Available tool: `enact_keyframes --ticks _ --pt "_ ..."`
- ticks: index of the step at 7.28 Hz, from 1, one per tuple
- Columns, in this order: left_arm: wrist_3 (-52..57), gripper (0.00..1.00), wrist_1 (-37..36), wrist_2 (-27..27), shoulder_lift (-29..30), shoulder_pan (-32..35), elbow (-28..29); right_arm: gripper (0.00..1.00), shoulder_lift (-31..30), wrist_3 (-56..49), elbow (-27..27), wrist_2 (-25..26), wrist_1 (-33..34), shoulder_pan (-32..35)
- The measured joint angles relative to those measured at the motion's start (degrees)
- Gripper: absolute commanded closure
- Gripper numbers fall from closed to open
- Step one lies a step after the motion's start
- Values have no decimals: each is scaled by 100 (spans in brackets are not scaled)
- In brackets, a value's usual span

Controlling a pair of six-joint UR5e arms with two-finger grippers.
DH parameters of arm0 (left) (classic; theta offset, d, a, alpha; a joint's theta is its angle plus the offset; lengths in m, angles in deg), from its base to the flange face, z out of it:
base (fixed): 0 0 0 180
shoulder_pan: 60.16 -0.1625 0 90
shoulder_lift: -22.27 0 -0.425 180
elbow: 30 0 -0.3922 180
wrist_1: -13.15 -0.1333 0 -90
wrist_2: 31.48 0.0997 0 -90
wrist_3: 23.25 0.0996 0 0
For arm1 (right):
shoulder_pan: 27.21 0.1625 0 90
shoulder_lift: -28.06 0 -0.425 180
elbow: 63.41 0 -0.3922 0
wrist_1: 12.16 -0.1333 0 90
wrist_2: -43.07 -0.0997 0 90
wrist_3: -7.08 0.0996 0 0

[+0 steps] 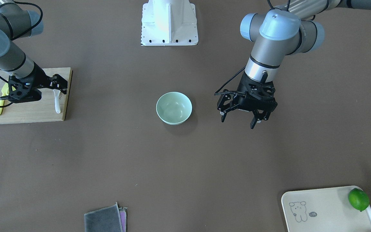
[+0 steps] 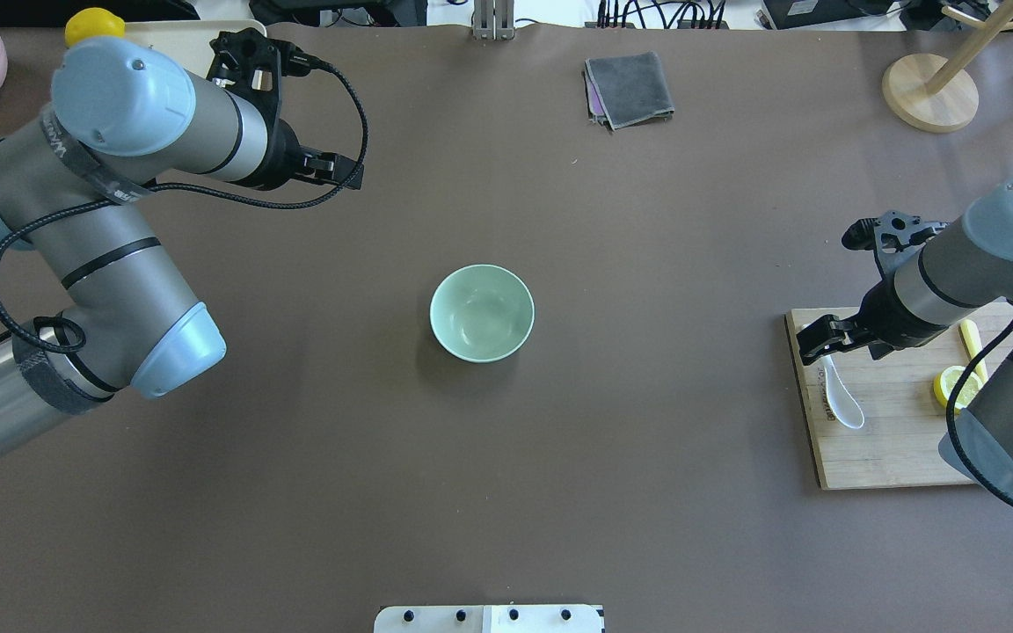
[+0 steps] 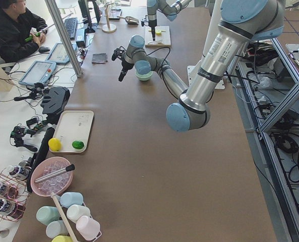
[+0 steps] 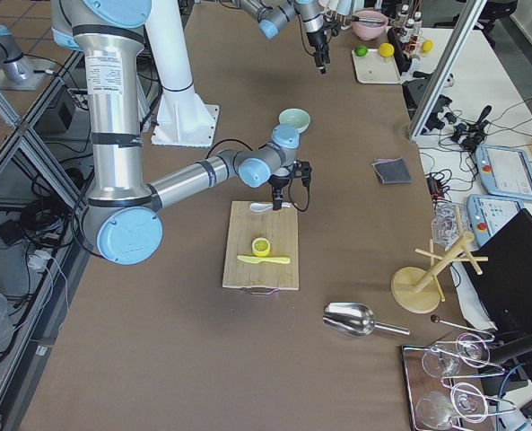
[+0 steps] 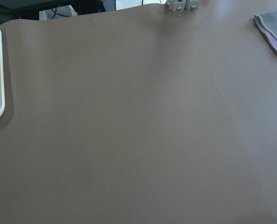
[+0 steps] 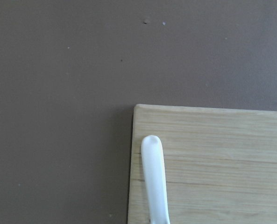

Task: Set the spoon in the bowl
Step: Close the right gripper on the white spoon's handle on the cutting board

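Observation:
The white spoon point(image 1: 57, 103) lies on a wooden cutting board point(image 1: 27, 112), also seen from overhead point(image 2: 842, 400); its handle end points toward the table's far edge. My right gripper point(image 1: 61, 86) hovers over the handle end at the board's inner edge, jaws open and empty. The right wrist view shows only the handle point(image 6: 154, 177) and the board's corner, no fingers. The mint-green bowl point(image 1: 174, 108) stands upright and empty at the table's centre point(image 2: 481, 312). My left gripper point(image 1: 238, 121) is open and empty above bare table, beside the bowl on my left.
A yellow knife point(image 1: 0, 103) and a lemon slice point(image 2: 951, 387) share the board. A folded grey cloth point(image 2: 630, 88) lies at the far edge. A cream bear tray point(image 1: 324, 209) with a lime point(image 1: 358, 199) sits far left. A wooden stand point(image 2: 929, 88) is far right.

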Motion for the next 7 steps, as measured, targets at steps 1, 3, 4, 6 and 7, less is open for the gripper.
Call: enact_keyframes --ticks 1,3,4,6,7 --pt "1 2 -4 6 -4 0 2 10 9 6 61 103 0 -71" --pt "32 2 15 31 -110 -3 8 44 58 55 170 221 5 -157" --pt "45 2 24 36 -148 -4 8 47 78 66 194 242 7 -169" --pt "52 2 36 34 -174 -4 -8 47 117 70 227 255 8 -182" --pt "53 2 39 33 -176 -4 -15 47 132 70 252 255 9 -194"
